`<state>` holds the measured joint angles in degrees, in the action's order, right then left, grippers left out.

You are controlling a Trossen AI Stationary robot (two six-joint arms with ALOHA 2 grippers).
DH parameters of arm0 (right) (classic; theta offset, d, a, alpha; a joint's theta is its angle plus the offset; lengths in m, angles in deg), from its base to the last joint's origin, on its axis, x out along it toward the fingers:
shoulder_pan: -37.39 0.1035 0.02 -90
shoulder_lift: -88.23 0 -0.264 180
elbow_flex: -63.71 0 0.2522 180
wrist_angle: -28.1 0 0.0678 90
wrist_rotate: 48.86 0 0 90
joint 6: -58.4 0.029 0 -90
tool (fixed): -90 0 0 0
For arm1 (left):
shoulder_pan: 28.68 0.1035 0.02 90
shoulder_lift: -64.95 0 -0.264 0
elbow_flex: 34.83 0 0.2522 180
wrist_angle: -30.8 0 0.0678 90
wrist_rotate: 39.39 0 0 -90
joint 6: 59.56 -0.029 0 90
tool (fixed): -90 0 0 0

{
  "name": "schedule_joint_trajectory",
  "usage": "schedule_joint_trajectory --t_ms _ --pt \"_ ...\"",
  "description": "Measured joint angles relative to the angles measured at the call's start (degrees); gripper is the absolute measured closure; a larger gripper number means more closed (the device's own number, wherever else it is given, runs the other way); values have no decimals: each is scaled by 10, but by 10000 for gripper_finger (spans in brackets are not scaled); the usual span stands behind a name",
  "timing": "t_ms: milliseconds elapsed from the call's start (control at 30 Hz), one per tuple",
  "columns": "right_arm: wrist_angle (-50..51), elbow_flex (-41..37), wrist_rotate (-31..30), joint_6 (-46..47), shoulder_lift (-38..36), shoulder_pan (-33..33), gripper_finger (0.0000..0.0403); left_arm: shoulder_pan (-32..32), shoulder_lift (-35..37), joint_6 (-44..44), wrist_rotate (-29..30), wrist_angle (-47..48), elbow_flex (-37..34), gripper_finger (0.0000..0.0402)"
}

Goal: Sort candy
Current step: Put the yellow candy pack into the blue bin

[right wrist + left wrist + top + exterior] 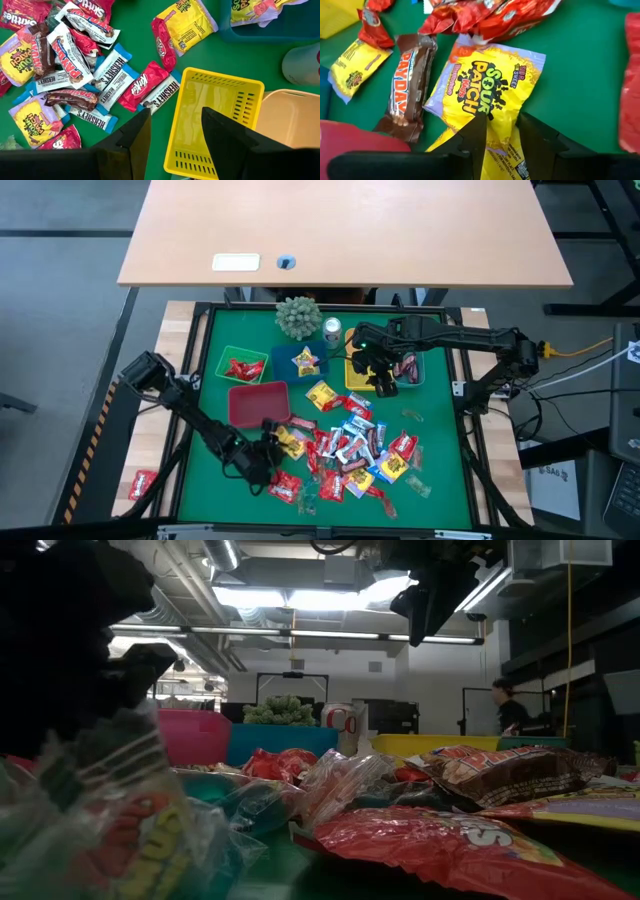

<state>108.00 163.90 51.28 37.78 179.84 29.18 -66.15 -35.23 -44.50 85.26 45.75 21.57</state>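
A heap of candy [345,445] in red, yellow, blue-and-white and brown wrappers lies on the green mat. My left gripper [501,117] is low at the heap's left edge [272,445], closing on a yellow Sour Patch pack [485,85] that lies flat beside a brown PayDay bar [410,85]. My right gripper [176,112] hangs open and empty high over the yellow bin [215,120], toward the table's far right [383,383]. My left gripper has the near end of the yellow pack [501,137] between its two fingers, one on each long edge. The wrapper narrows and bunches there. The fingers slant down onto it from the table's left. The rest of the pack lies flat on the mat.
Along the far side stand a green bin [222,356] with red candy, a blue bin [285,370] with yellow candy, a red bin [258,405], the yellow bin [352,375] and a teal bin [418,372]. A silver can [332,330] and a plant [297,317] stand behind. One red candy [142,483] lies off the mat.
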Motion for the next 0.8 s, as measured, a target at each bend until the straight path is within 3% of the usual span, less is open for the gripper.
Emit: schedule_joint_trajectory --t_ms 267,533,800 --pt "0 0 0 0 0 0 228 14 0 24 -23 3 1 322" --pt "15 0 0 0 0 0 228 15 0 70 -19 0 1 396" --pt "73 0 0 12 -11 45 228 15 0 74 -27 -15 14 401"
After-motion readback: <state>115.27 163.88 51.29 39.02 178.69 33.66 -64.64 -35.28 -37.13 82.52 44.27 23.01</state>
